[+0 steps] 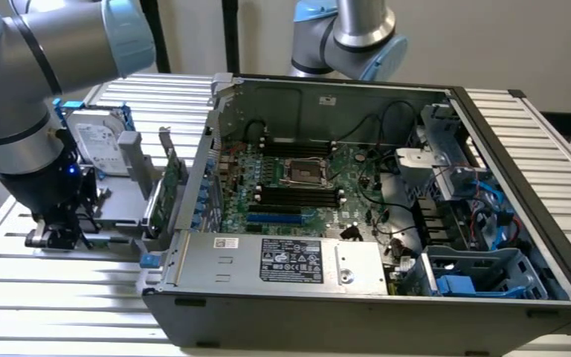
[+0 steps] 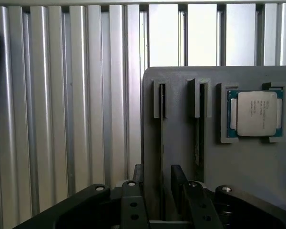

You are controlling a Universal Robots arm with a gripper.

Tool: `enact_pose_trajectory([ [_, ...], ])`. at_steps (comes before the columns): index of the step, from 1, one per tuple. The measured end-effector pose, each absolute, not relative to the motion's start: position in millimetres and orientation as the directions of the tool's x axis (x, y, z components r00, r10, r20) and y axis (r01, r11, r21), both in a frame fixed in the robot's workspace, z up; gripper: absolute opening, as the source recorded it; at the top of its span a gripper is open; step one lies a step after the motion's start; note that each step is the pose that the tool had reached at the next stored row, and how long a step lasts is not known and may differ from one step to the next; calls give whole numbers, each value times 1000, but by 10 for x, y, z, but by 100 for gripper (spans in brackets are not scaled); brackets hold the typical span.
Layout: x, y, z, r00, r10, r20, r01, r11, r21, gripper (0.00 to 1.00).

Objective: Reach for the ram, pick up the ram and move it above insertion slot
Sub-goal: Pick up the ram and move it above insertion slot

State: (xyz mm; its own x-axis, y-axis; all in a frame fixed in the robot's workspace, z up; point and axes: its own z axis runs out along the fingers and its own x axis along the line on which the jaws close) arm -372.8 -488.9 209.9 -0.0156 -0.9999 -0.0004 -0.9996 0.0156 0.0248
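A plain pale wall point(image 1: 504, 44) stands behind a worktable point(image 1: 68, 312) of ribbed silvery aluminium slats, evenly lit.

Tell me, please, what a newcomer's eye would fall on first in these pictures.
First comes the open computer case in the middle of the exterior view, with its green motherboard laid bare. Next is the big grey and blue robot arm at that view's left, bent down over a grey holder beside the case. In the wrist view, the open hand straddles one narrow slot of the holder, and a silver processor sits in a pocket nearby.
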Motion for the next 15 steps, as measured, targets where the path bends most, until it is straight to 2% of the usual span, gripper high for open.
enact_pose_trajectory([
  [15, -3744, -4849, 1992, 19, -1000, 0, -1000, -19, 25, 36],
])
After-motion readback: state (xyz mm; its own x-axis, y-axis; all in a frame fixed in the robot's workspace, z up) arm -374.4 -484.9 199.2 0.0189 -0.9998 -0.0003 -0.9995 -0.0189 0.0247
